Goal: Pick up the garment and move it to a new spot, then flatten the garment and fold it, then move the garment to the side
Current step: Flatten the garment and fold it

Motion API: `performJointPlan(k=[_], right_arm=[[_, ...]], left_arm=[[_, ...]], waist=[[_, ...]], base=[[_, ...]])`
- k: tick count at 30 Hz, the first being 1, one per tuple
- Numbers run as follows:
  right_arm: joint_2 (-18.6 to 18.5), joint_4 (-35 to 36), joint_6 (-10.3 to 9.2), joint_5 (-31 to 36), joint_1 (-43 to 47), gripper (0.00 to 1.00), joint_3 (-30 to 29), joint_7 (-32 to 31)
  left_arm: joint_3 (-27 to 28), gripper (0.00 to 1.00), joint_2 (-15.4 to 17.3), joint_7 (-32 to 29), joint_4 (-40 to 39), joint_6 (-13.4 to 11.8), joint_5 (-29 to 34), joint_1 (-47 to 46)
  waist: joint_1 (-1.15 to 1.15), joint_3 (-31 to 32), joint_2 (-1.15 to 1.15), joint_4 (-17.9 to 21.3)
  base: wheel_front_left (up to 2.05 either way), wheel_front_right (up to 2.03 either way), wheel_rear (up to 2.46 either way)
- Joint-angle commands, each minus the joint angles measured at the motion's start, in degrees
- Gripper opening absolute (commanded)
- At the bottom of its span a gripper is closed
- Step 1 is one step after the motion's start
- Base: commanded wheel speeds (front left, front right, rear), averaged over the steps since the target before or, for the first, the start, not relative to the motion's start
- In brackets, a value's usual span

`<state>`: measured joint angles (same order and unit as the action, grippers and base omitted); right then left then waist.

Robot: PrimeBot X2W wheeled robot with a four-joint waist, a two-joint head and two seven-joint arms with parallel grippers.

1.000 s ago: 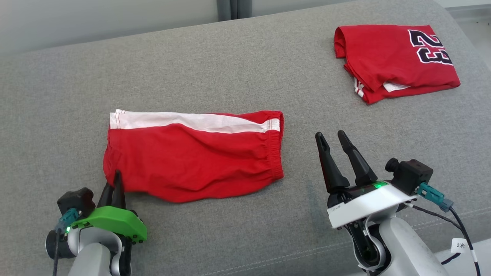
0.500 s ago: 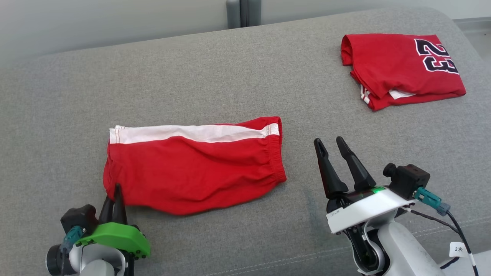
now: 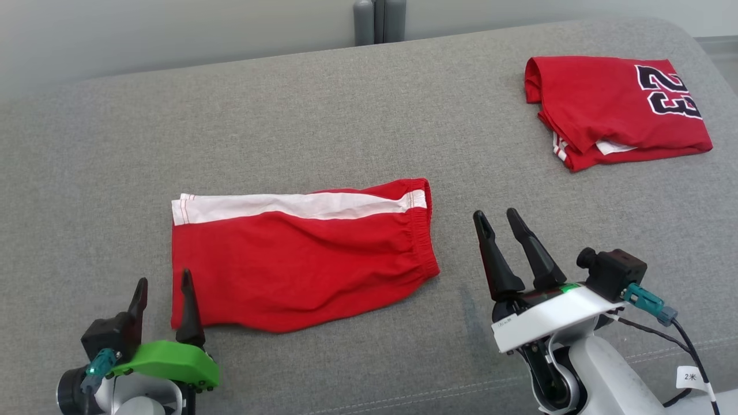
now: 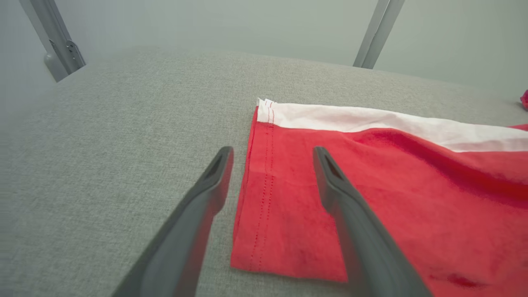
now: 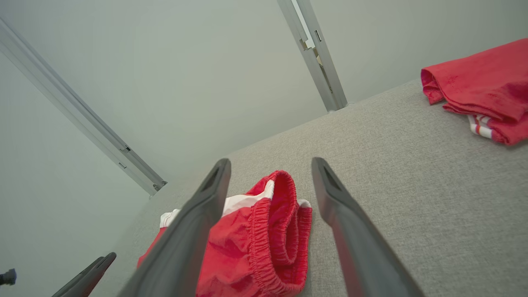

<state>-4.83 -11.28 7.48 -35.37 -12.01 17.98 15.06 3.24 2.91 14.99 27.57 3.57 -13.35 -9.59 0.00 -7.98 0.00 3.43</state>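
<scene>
At the hem corner of the shorts (image 3: 300,265), my left fingers (image 3: 188,305), clenched there a second ago, now stand released and empty; right fingers (image 3: 493,253) remain spread, holding nothing.

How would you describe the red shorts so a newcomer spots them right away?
On the wide grey cushion, look at the near middle. The red shorts lie flat there; unlike the folded red jersey at the far right, numbered 23, they have a white stripe and a gathered elastic waistband.

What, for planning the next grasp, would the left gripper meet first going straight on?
Probably the hemmed edge of the red shorts with a white stripe; the open left gripper straddles it, though its height is unclear.
</scene>
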Motion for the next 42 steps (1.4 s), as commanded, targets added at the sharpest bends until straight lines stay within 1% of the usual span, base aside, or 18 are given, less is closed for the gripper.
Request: performJointPlan(k=[1,5,8,10,11,12,18,23,25,34,38,41,42], right_arm=[[-0.29,-0.08,0.02,-0.19,0.74,1.0,-0.23,0.22],[-0.79,0.12,0.02,1.65,1.02,1.0,-1.07,0.22],[-0.94,0.31,0.02,4.28,1.2,1.0,-1.82,0.22],[-0.94,0.37,0.02,5.43,1.28,1.0,-2.13,0.22],[-0.7,0.43,0.02,7.35,1.58,1.0,-2.7,0.22],[-0.7,0.43,0.02,7.35,1.58,1.0,-2.7,0.22],[-0.16,-0.27,0.02,12.29,3.28,1.0,-4.55,0.22],[0.37,-0.5,0.02,14.63,4.81,1.0,-6.76,0.22],[0.53,-0.63,0.02,15.45,5.24,1.0,-7.65,0.22],[1.14,-2.39,0.02,18.04,6.7,1.0,-9.86,0.22],[1.25,-3.24,0.02,18.56,6.8,1.0,-10.01,-0.13],[1.28,-3.66,0.02,18.62,6.64,1.0,-10.16,-0.56],[1.28,-3.77,0.02,18.64,6.53,1.0,-10.15,-0.67]], left_arm=[[0.6,1.0,0.1,0.16,-1.96,-0.51,0.74,1.21],[1.2,1.0,0.06,0.15,-7.77,-1.32,2.01,3.49],[1.62,1.0,0.07,0.15,-11.73,-2.13,3.81,5.05],[1.61,1.0,0.06,0.15,-12.95,-2.39,4.43,5.63],[1.77,1.0,0.08,0.15,-15.19,-3.27,5.61,6.71],[1.77,1.0,0.08,0.15,-15.19,-3.27,5.61,6.71],[1.61,1.0,0.07,0.15,-19.73,-5.14,8.17,10.21],[1.64,1.0,0.07,0.15,-22.84,-5.73,8.84,13.48],[1.26,1.0,0.2,0.15,-23.51,-5.62,9.86,14.69],[1.77,1.0,1.2,0.16,-23.41,-3.39,9.46,17.68],[1.67,1.0,1.35,0.15,-23.41,-1.78,8.82,18.55],[0.43,1.0,2.17,0.15,-23.49,0.45,8.6,18.66],[0.46,1.0,2.35,0.16,-23.35,0.63,8.45,18.67]], waist=[[0.0,0.35,0.0,-0.34],[0.0,1.32,0.0,-1.08],[0.0,2.27,0.0,-1.36],[0.0,2.64,0.0,-1.4],[0.0,3.26,0.0,-1.42],[0.0,3.26,0.0,-1.42],[0.0,5.98,0.0,-1.13],[0.0,7.81,0.0,-0.51],[0.0,8.19,0.0,-0.33],[0.0,9.3,0.0,0.07],[0.0,9.5,0.0,0.42],[0.0,9.51,0.0,0.56],[0.0,9.52,0.0,0.61]], base=[[0.0,0.0,0.0],[0.0,0.0,0.0],[0.0,0.0,0.0],[0.0,0.0,0.0],[0.0,0.0,0.0],[0.0,0.0,0.0],[0.0,0.0,0.0],[0.0,0.0,0.0],[0.0,0.0,0.0],[0.0,0.0,0.0],[0.0,0.0,0.0],[0.0,0.0,0.0],[0.0,0.0,0.0]])
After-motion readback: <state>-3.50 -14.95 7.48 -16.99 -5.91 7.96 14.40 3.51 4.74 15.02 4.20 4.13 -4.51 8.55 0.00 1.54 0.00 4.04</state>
